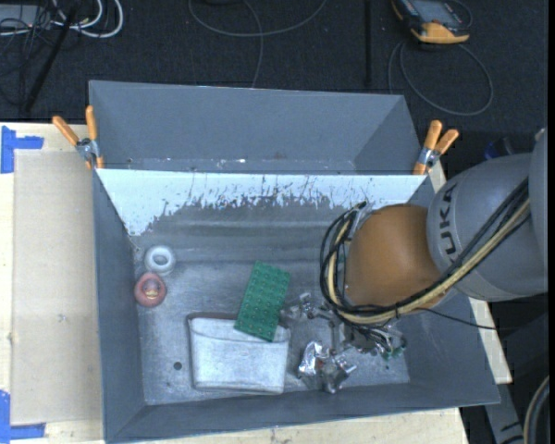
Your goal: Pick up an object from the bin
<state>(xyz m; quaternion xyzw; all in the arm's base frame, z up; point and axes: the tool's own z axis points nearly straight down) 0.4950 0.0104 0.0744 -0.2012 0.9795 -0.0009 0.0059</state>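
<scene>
My gripper (324, 363) hangs low over the bin floor at the front right, just right of a white rectangular pad (233, 354) lying flat there. A green studded plate (262, 301) rests tilted on the pad's far right corner, to the upper left of the gripper. Whether anything sits in the gripper is hidden from this angle.
A small white ring (158, 259) and a pink round cap (151, 290) lie close together at the bin's left side, far from the gripper. The arm with its orange cover and cables reaches in from the right over the right part of the floor.
</scene>
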